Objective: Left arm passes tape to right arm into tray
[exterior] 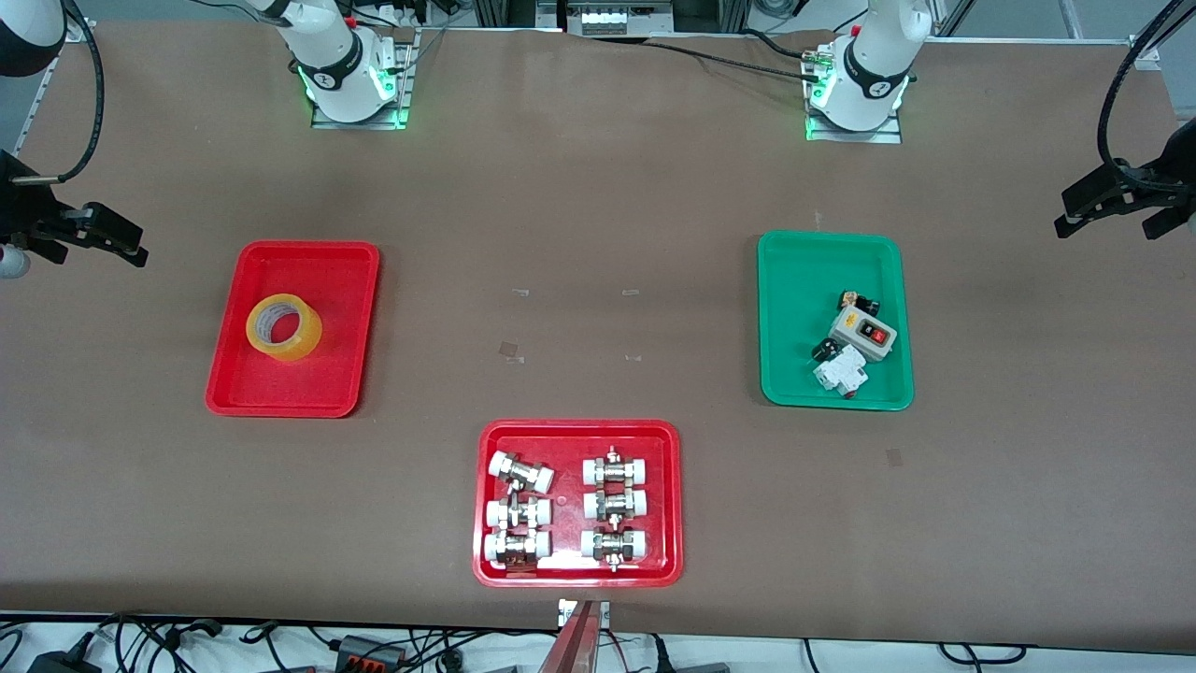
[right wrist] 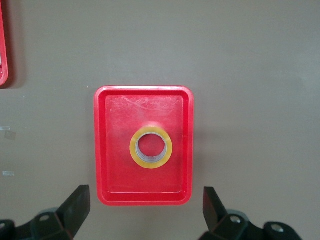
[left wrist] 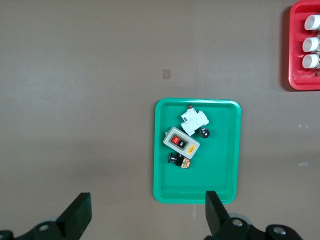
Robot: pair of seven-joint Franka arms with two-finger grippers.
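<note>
While tape sits in tray, both arms wait.

Three trays sit on the worktop: two red, one green. One red tray holds a single roll of yellow tape. The other red tray holds six white-capped metal fittings, in two columns of three. The green tray carries a small cluster of electrical parts, too jumbled to count surely. Two white arms; two end effectors: left end effector, right end effector.
</note>
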